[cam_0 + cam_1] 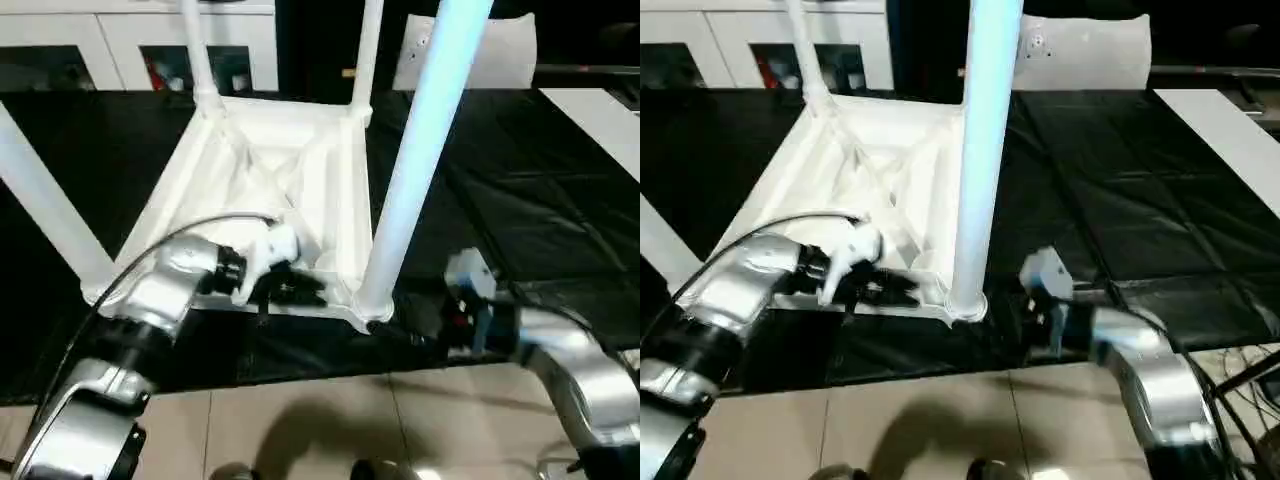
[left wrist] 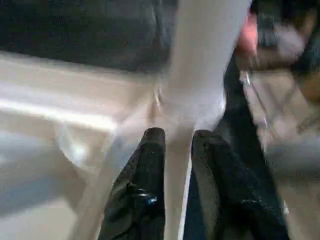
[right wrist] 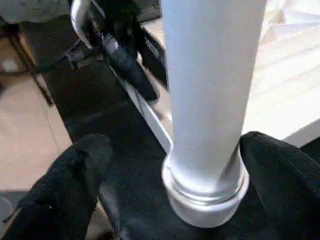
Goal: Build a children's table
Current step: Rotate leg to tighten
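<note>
Table top (image 1: 300, 170) lies upside down, ribbed side up, centre of the head views, on a black mat (image 1: 520, 200). All four legs stand in the corner sockets. The near right leg (image 1: 420, 150) rises to the top edge of the frame; its collar sits in the near right socket (image 1: 368, 300).

Left gripper (image 1: 295, 285), lower centre-left, is at the top's near rim. In the left wrist view its fingers (image 2: 150, 165) stand a narrow gap apart, with the rim edge running between them; cannot tell whether they pinch it or are slack.

Right gripper (image 3: 165, 170) is spread wide, one finger either side of the near right leg's base, neither touching it as far as I can see.

Risks (judgement):
- Cannot tell whether the near right leg is fully home. If it is only partly in, a nudge from either right finger would tilt it or lever it out.
- If the left gripper lets go while the right presses the leg, the top could skid on the mat.
- The left arm's cable (image 1: 150, 245) hangs close to the rim and could snag.
</note>
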`<state>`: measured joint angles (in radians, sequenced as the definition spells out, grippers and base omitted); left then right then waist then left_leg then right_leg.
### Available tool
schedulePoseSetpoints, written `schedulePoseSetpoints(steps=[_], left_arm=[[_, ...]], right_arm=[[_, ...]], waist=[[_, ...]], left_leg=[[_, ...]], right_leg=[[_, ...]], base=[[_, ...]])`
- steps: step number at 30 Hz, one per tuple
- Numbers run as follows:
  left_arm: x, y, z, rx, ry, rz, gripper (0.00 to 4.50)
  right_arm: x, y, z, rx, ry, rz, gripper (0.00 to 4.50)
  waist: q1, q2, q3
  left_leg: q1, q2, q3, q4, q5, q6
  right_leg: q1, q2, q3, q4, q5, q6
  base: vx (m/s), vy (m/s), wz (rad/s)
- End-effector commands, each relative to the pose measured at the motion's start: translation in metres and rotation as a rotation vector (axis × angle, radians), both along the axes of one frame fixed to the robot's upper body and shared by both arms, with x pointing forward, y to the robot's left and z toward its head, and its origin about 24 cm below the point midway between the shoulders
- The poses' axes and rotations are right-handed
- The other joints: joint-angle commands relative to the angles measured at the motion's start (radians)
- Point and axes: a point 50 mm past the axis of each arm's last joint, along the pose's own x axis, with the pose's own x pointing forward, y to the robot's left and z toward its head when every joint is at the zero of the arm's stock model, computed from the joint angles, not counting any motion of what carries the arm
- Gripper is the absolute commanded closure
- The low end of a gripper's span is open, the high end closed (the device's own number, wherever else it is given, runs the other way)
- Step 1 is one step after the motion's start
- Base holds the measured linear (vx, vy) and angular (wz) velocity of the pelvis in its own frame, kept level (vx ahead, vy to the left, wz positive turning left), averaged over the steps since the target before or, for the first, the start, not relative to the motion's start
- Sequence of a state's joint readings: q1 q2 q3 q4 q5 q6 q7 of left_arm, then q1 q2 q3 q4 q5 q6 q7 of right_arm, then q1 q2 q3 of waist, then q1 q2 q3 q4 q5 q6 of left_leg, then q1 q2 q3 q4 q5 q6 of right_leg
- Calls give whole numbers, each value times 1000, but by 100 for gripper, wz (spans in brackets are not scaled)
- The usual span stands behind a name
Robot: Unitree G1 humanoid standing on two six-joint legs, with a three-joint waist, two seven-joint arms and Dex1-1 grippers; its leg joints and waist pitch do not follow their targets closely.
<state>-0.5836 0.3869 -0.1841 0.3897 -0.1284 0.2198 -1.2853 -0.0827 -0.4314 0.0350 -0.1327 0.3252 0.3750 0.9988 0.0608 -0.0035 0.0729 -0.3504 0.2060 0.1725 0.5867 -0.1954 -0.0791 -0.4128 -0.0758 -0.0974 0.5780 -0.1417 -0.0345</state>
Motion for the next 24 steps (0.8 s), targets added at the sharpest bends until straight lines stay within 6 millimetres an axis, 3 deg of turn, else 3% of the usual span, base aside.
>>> schedulePoseSetpoints(steps=[1, 4, 8, 9, 10, 11, 12, 13, 14, 15, 16, 17, 18, 19, 20, 21, 22, 23, 24], left_arm=[[-3, 4, 11, -85, -7, 75, 351], [-12, 9, 14, -180, -30, 232, 351], [-26, 13, 10, -289, -60, 540, 351], [-34, 15, 7, -294, -77, 650, 351], [-39, 16, 2, -288, -67, 740, 351], [-41, 17, -1, -281, -55, 795, 351], [-43, 17, -6, -253, -80, 863, 351], [-45, 16, -13, -205, -96, 934, 351], [-46, 15, -16, -169, -104, 955, 351], [-46, 15, -18, -153, -111, 979, 351], [-46, 15, -18, -153, -111, 979, 351], [-46, 13, -22, -181, -77, 1036, 351], [-46, 12, -23, -189, -60, 1052, 351], [-46, 11, -23, -187, -64, 1057, 351], [-46, 9, -22, -175, -80, 1070, 351], [-47, 8, -22, -173, -74, 1089, 351], [-47, 7, -21, -183, -70, 1101, 351], [-50, 5, -21, -179, -70, 1101, 351], [-51, 3, -20, -173, -75, 1094, 351]], right_arm=[[-5, -3, 11, 46, -2, -66, 0], [-19, -7, 13, 88, 29, -160, 0], [-35, -4, 17, 167, 62, -310, 0], [-42, 0, 19, 188, 76, -356, 0], [-44, 2, 19, 162, 68, -403, 0], [-45, 3, 19, 140, 61, -434, 0], [-44, 4, 18, 113, 46, -483, 0], [-42, 5, 16, 87, 37, -535, 0], [-40, 5, 14, 82, 49, -564, 0], [-36, 4, 10, 75, 64, -606, 0], [-36, 4, 10, 75, 64, -606, 0], [-30, 2, 6, 88, 99, -663, 0], [-29, 3, 6, 96, 107, -672, 0], [-28, 3, 6, 109, 116, -686, 0], [-26, 3, 6, 129, 132, -720, 0], [-26, 4, 6, 123, 138, -730, 0], [-26, 6, 6, 113, 133, -724, 0], [-27, 9, 4, 106, 132, -724, 0], [-28, 11, 3, 106, 133, -729, 0]], waist=[[0, 10, -72], [-5, 14, -67], [-20, 7, -62], [-26, -1, -62], [-30, 4, -61], [-43, 1, -57], [-48, 8, -58], [-50, 14, -55], [-68, 42, -54], [-88, 51, -51], [-96, 39, -40], [-83, 22, -39], [-82, -9, -35], [-58, -22, -42], [-47, -49, -35], [-26, -48, -51], [3, -42, -58], [9, -38, -69], [4, -34, -58]], left_leg=[[1, 25, -2, -68, -204, 48], [6, 21, -2, -68, -251, 41], [5, 11, -3, -60, -289, 36], [3, 8, -5, -58, -297, 35], [4, 8, -7, -58, -305, 31], [0, 9, -11, -60, -324, 22], [5, 11, -14, -60, -347, 13], [-53, 23, -80, -109, -426, 22], [-42, 83, -156, -151, -575, 19], [-27, 126, -221, -189, -694, 38], [-31, 119, -232, -193, -711, 56], [-33, 75, -192, -156, -683, 65], [-53, 3, -148, -96, -605, 39], [-2, -67, -96, 5, -439, 20], [-17, -74, -57, 104, -119, 50], [-48, -56, -64, 70, -111, 61], [-29, -21, -75, 40, -123, 96], [-21, -11, -70, 10, -90, 139], [-21, -1, -70, -18, -86, 162]], right_leg=[[69, -61, 50, -67, -309, -196], [61, -58, 44, -86, -454, -138], [46, -55, 27, -119, -642, -34], [43, -52, 21, -126, -675, -3], [41, -52, 19, -126, -684, 8], [37, -38, 7, -134, -682, 33], [35, -30, -1, -137, -684, 47], [86, -38, -48, -108, -608, 35], [95, -35, -43, -51, -442, -4], [87, -16, -16, 35, -283, -55], [80, -12, -2, 57, -251, -72], [75, -39, 36, 31, -279, -109], [71, -70, 48, -52, -469, -94], [26, -120, 24, -145, -789, -45], [35, -149, 92, -183, -1150, 80], [78, -160, 128, -148, -1080, 109], [77, -186, 146, -130, -950, 66], [83, -157, 143, -103, -712, -32], [79, -132, 119, -91, -618, -77]], base=[[0, 0, 0], [0, 0, 0], [0, 0, 0], [0, 0, 0], [0, 0, 0], [0, 0, 0], [0, 0, 0], [-25, -24, 39], [-25, -24, 39], [-10, -73, 61], [-7, -109, 65], [-7, -109, 65], [-31, -151, 67], [-30, -129, 22], [-30, -129, 22], [25, -54, -5], [0, 0, 0], [0, 0, 0], [0, 0, 0]])
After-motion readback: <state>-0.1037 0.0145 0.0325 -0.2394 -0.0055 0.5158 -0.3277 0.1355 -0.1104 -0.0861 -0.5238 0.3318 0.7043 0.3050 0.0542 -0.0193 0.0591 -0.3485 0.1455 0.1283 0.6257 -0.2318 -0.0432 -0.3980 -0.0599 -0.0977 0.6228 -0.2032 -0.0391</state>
